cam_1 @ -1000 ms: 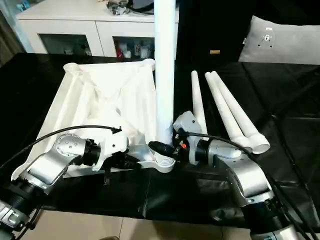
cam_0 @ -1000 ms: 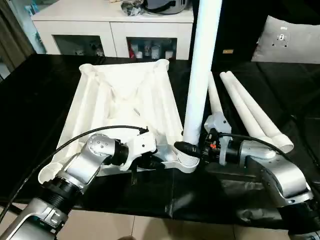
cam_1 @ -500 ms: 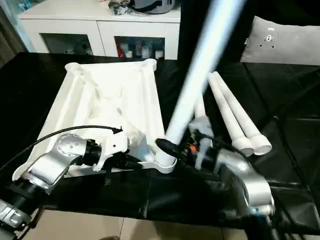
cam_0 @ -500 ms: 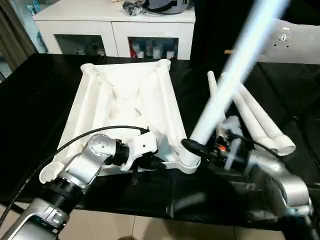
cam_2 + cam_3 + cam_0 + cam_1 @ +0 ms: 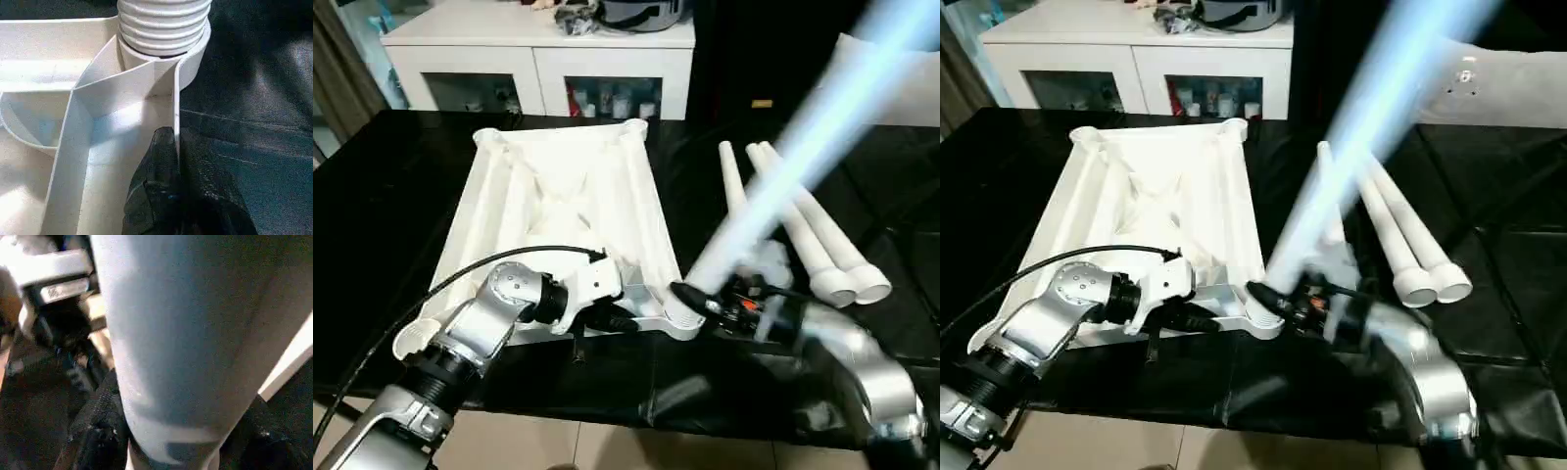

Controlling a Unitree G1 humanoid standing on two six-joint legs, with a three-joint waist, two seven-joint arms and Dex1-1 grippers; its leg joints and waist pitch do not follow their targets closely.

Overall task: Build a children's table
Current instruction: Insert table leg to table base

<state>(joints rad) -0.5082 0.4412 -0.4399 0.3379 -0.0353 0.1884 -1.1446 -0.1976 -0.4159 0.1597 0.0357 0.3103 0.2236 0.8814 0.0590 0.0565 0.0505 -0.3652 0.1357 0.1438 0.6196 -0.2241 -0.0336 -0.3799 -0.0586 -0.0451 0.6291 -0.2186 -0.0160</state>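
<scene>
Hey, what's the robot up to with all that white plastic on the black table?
It is putting a children's table together. The top lies underside up. The left gripper pinches the top's rim by the near corner socket. The right gripper holds a leg whose ribbed end sits at that socket, the leg tilted to the robot's right. Three more legs lie beside the top.

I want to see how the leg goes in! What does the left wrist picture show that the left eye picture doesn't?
Left wrist view alone: close up, the leg's ribbed end in the corner socket, and black fingers pinching the top's rim. Left eye view alone: most of the leg's length leaning right, three spare legs on the black table, a cabinet. Both: leg, socket, top.
</scene>
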